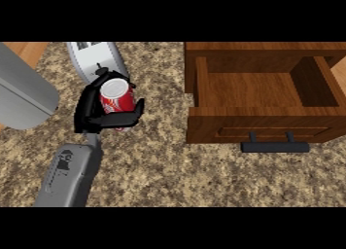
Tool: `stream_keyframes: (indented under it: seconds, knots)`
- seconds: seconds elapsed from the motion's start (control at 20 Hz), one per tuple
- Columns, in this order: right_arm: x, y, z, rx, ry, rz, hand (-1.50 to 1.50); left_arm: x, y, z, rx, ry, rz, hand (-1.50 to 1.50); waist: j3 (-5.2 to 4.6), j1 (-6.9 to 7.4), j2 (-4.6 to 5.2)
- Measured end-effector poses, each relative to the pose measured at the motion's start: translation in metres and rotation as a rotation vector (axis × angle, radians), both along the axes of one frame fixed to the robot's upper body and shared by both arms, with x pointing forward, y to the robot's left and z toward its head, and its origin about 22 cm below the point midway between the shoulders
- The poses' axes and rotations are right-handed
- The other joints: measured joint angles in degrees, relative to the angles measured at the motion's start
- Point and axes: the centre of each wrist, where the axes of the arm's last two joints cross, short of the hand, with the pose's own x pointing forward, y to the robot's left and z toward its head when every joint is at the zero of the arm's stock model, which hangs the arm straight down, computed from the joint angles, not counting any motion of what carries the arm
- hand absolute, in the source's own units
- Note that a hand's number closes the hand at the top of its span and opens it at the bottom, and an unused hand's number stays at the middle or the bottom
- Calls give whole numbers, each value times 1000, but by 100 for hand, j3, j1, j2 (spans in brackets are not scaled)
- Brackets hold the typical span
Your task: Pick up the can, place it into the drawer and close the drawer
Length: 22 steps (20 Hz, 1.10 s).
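Can [116, 99]: red with a silver top, upright or nearly so, at the left of the desk, enclosed by black fingers.
Robot hand [97, 114]: this is the only one that shows; its grey forearm comes up from the lower left edge. Which arm it belongs to cannot be told for sure from this view, though it lies on the view's left side.
Robot hand state: grasping the can, fingers curled round its side and the thumb across its front.
Other robot hand: out of sight.
Drawer [266, 116]: brown wood, pulled open at the right of the view, its inside showing a bare wooden bottom.
Drawer handle [275, 146]: a dark bar on the front panel, facing the lower edge.
Can and drawer: well apart, the can to the left of the drawer and outside it.
Desk [204, 175]: speckled brown and beige stone top carrying everything.
Toaster [97, 58]: a silvery appliance just behind the can, partly hidden by the fingers.
Grey shape [18, 87]: a large smooth grey form at the far left edge; what it is cannot be told.
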Motion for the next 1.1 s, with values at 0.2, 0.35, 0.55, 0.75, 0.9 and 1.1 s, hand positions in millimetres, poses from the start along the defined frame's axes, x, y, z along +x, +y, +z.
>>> stream_keyframes:
  seconds: [0.2,0.35,0.55,0.75,0.9,1.1]
  knots:
    - [-1,2,-2,-1,-3,-2,-150,5,-30,38,10,-3,-31,150,2,-14,2]
    - [0,1,3,-3,-4,1,-150,16,-51,55,22,-14,-51,150,0,-35,9]
    - [-1,-1,5,-5,-8,1,-150,24,-82,91,43,-38,-69,150,0,-53,10]
    - [-2,-2,1,-5,-4,-4,-150,32,-112,120,60,-62,-85,150,1,-80,14]
    - [-1,-1,1,2,-8,0,-150,40,-132,138,70,-71,-89,150,2,-94,18]
    - [-1,-5,0,0,-6,2,-150,51,-150,156,76,-66,-91,150,2,-115,25]
